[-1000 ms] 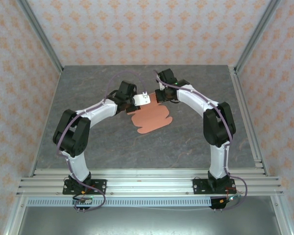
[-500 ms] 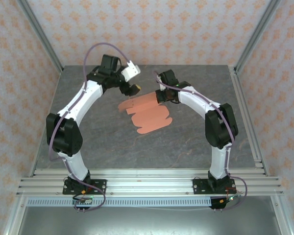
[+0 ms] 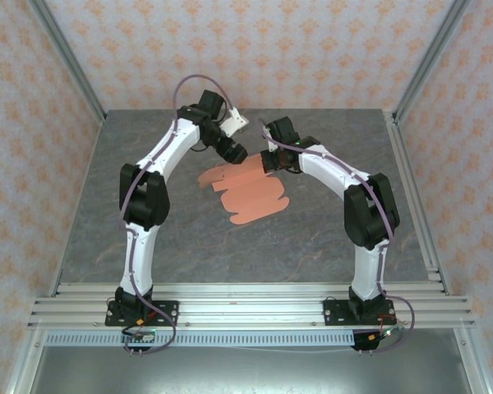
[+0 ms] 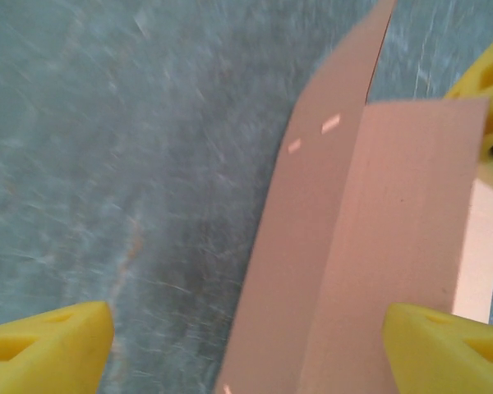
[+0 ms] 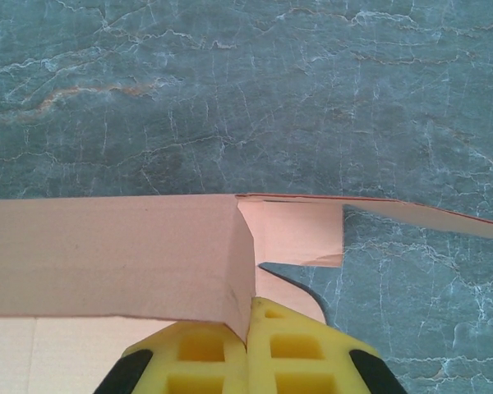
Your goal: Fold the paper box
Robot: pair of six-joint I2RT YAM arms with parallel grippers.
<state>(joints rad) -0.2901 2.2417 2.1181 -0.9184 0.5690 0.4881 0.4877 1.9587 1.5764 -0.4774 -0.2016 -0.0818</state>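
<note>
The right gripper is pinching 1 raised flap of the box; the left gripper is hanging wide open just above it.

Soft even light, left-wrist view blurred

paper box: matt thin cardboard | table: smooth veined stone-look surface | right tool pads: smooth moulded material with openings

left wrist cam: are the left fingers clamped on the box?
No, the left fingers stand wide apart at the frame's bottom corners, with nothing pinched between them and the paper box beyond them.
</note>
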